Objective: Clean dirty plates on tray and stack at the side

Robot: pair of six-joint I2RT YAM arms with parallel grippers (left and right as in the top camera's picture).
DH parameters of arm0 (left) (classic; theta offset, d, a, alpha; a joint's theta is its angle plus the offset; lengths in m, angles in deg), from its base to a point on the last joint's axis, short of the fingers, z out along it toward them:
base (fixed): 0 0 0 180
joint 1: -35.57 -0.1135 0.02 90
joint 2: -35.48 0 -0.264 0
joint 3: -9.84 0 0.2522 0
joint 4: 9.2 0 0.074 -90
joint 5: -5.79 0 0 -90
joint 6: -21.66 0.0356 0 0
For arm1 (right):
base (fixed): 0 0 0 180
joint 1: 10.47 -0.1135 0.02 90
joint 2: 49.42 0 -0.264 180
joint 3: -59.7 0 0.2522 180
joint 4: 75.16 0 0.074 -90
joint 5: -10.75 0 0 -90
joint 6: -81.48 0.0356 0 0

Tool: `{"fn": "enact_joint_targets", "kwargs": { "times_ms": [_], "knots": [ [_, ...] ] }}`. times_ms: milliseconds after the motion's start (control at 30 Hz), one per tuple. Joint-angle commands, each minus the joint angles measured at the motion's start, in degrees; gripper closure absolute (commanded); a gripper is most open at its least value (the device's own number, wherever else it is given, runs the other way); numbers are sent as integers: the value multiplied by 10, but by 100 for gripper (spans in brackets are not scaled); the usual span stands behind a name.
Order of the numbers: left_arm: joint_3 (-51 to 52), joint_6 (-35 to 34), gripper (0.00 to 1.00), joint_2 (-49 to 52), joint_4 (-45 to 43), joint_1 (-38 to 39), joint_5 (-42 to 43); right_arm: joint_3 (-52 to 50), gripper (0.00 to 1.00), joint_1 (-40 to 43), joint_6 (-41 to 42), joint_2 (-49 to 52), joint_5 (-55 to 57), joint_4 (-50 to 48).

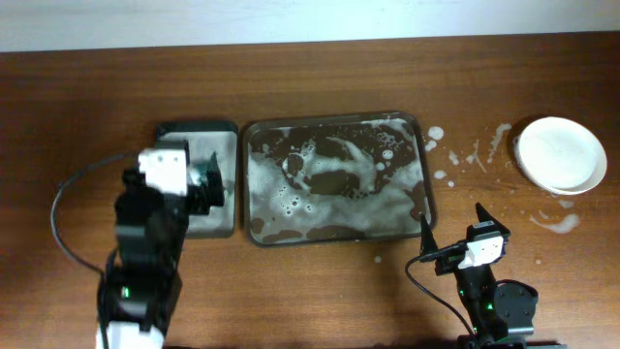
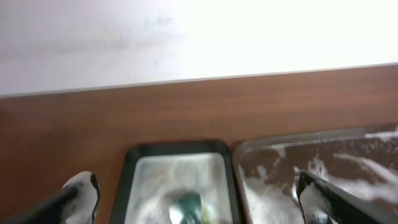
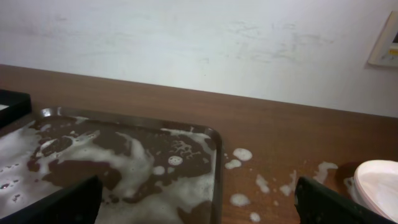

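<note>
**Overhead.** Your tray sits mid-surface, toward the far edge, and its floor is streaked with foam. The plates stand on the surface near the right far corner, well apart from the tray. From above they read as one white disc, so you cannot count them. Foam splashes dot the surface between tray and plates. A small tray lies just beside the tray's left side. Your left hand hangs over it. Your right hand is by the near edge, off the tray's right near corner.

**Left wrist.** The left hand has its jaws spread wide and holds nothing. Below it is the small tray, foamy, with a green sponge in it. The tray's rim is at its right.

**Right wrist.** The right hand also has its jaws wide apart and is empty. The tray is ahead on the left. The plates are at the right, with only an edge in view.
</note>
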Motion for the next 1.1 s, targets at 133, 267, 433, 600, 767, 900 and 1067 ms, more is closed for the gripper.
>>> {"fn": "enact_joint_targets", "kwargs": {
  "times_ms": [133, 267, 433, 600, 767, 900, 1067],
  "knots": [
    [119, 24, 1, -125, -3, -13, 21, -5, 2, -5, 2, -4, 5, 1],
    [127, 24, 1, -120, -10, -14, 30, -5, 2, -5, 2, -4, 5, 1],
    [156, 24, 1, -202, -12, -54, 60, -5, 2, -5, 2, -4, 5, 1],
    [224, 24, 1, -294, -51, -54, 55, -5, 2, -5, 2, -4, 5, 1],
    [289, 54, 1, -395, -89, -55, 45, -5, 2, -5, 2, -4, 5, 1],
    [330, 54, 1, -457, -89, -55, 38, -5, 1, -5, 2, -4, 5, 1],
    [373, 54, 1, -486, -78, -55, 29, -5, 2, -5, 2, -4, 5, 1]
  ]
}}
